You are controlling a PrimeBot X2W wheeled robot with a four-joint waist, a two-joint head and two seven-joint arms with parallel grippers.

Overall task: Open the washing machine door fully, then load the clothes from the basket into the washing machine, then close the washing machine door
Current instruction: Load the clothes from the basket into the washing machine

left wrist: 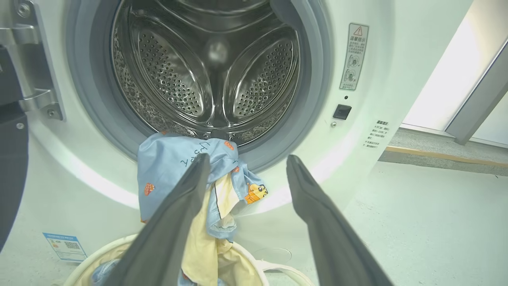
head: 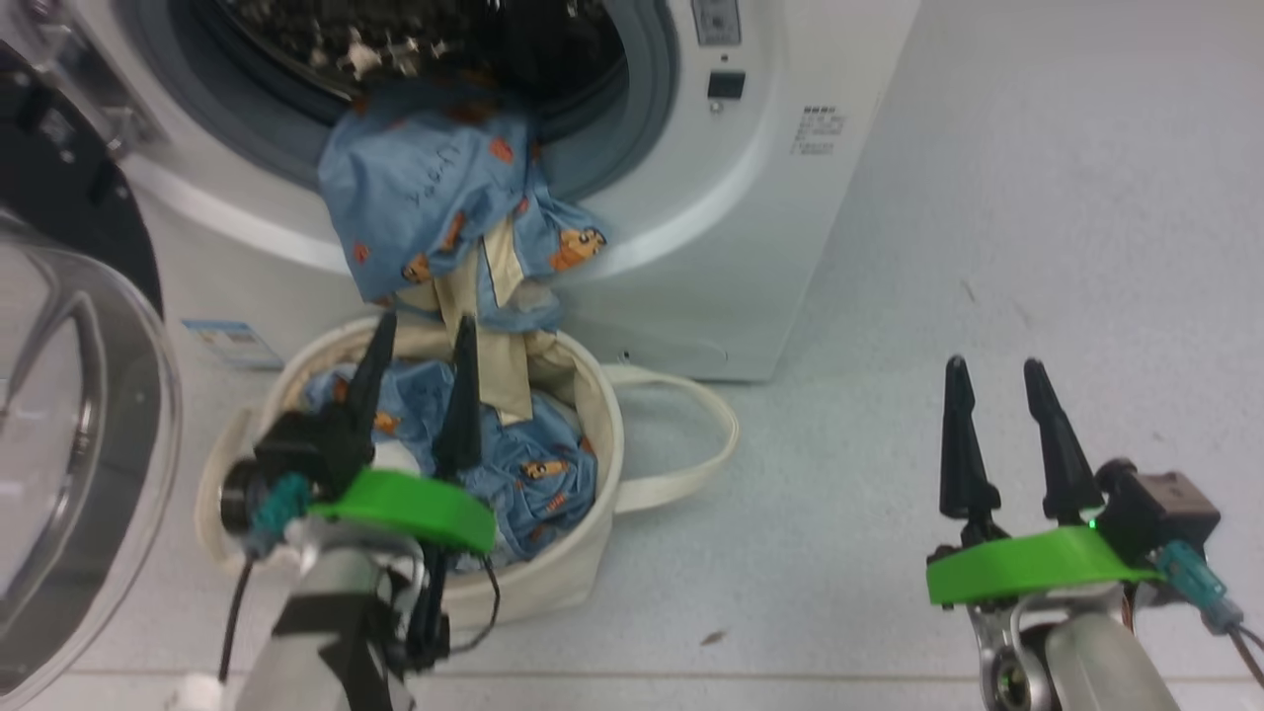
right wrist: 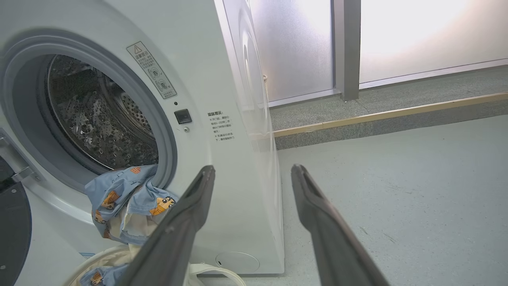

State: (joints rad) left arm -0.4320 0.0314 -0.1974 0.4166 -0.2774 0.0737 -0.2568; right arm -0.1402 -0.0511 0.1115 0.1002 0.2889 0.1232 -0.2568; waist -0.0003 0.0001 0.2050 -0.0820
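Loading looks midway: soft blue cartoon-printed clothes (head: pixel 434 197) drape from the mouth of the white front-loading washing machine (head: pixel 770 197) into the small cream canvas basket (head: pixel 568 573). The left gripper (head: pixel 425 324) hovers over the basket, the right gripper (head: pixel 994 365) well aside, both wide and empty. Next: pinch the hanging fabric and push it inside.

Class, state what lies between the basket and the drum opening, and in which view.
Blue printed clothes with a beige piece hang from the gasket into the basket; head view.
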